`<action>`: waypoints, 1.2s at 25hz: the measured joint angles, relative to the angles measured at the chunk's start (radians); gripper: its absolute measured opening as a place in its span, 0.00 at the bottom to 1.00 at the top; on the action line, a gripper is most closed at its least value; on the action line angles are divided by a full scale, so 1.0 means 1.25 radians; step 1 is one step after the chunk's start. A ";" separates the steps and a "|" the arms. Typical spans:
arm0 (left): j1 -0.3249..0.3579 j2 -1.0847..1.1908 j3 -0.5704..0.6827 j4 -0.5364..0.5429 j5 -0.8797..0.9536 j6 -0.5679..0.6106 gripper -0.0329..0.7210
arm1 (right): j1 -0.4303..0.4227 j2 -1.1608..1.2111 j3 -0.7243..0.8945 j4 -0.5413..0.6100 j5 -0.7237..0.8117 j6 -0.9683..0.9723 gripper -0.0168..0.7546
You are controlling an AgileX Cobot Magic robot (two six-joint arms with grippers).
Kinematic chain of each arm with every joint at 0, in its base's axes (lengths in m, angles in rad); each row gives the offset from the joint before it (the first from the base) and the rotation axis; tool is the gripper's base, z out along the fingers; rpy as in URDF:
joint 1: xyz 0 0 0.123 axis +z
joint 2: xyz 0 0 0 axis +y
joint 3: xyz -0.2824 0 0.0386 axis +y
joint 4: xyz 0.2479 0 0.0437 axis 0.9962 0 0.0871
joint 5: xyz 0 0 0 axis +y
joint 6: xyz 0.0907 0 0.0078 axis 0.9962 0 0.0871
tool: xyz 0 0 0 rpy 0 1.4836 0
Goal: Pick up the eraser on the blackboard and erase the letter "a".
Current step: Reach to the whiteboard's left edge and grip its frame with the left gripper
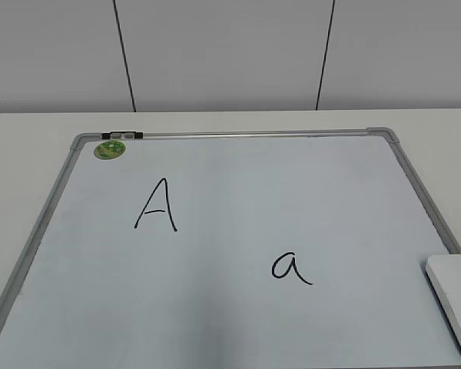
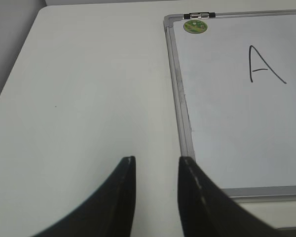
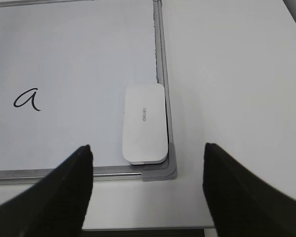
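Across the middle of the white worktop (image 1: 31,121), a large pale bluish-white whiteboard with a grey metal frame and rounded corner caps (image 1: 230,184) is laid flat. A small round green sticker (image 1: 109,149) is fixed at its far left corner, beside a small metal clip (image 1: 121,135) on the far frame rail. Two marks in black marker are recorded on the board: a tall angular capital "A" (image 1: 157,205) towards the left, and a small handwritten lowercase "a" (image 1: 290,267) nearer the front edge and right of centre. Both marks are intact.

A white rounded-rectangular plastic eraser with tiny grey lettering on top (image 3: 145,123) is found lying flat in the board's near right corner, close against the right frame rail and just short of the corner cap, well apart from the lowercase "a".

The right tool (image 3: 147,165) is seen spread wide and holding nothing, with the eraser in line between its fingers but not touched. The left tool (image 2: 157,160) is seen narrowly parted and holding nothing, above bare worktop just outside the board's left frame rail.
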State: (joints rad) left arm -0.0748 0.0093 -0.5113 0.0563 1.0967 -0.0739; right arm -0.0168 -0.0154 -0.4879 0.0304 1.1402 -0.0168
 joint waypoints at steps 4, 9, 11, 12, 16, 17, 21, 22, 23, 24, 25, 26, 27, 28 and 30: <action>0.000 0.000 0.000 0.000 0.000 0.000 0.32 | 0.000 0.000 0.000 0.000 0.000 0.000 0.69; 0.000 0.000 0.000 0.000 0.000 0.000 0.32 | 0.000 0.000 0.000 0.000 0.000 0.000 0.69; 0.000 0.000 0.000 0.000 0.000 0.000 0.32 | 0.000 0.000 0.000 0.000 0.000 0.000 0.69; 0.000 0.000 0.000 0.000 0.000 0.000 0.32 | 0.000 0.000 0.000 0.000 0.000 0.000 0.69; 0.000 0.032 -0.017 0.000 -0.003 0.000 0.32 | 0.000 0.000 0.000 0.000 0.000 0.000 0.69; 0.000 0.061 -0.029 0.000 -0.005 0.000 0.33 | 0.000 0.000 0.000 0.000 0.000 0.000 0.69; 0.000 0.223 -0.077 -0.011 -0.010 0.000 0.33 | 0.000 0.000 0.000 0.000 0.000 0.000 0.69; 0.000 0.271 -0.091 -0.017 -0.010 0.000 0.34 | 0.000 0.000 0.000 0.000 0.000 0.000 0.69; 0.000 0.313 -0.104 -0.023 -0.010 0.000 0.34 | 0.000 0.000 0.000 0.000 0.000 0.000 0.69; 0.000 0.365 -0.121 -0.029 -0.007 0.000 0.34 | 0.000 0.000 0.000 0.000 0.000 0.000 0.69; 0.000 0.419 -0.139 -0.034 -0.003 0.000 0.35 | 0.000 0.000 0.000 0.000 0.000 0.000 0.69; 0.000 0.464 -0.154 -0.037 -0.002 0.000 0.35 | 0.000 0.000 0.000 0.000 0.000 0.000 0.69; 0.000 0.517 -0.174 -0.039 -0.002 0.000 0.35 | 0.000 0.000 0.000 0.000 0.000 0.000 0.69; 0.000 0.567 -0.193 -0.045 -0.002 0.000 0.36 | 0.000 0.000 0.000 0.000 0.000 0.000 0.69; 0.000 0.661 -0.230 -0.045 -0.002 0.000 0.36 | 0.000 0.000 0.000 0.000 0.000 0.000 0.69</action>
State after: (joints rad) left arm -0.0748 0.8355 -0.7995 0.0000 1.0946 -0.0739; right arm -0.0168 -0.0154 -0.4879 0.0304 1.1402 -0.0168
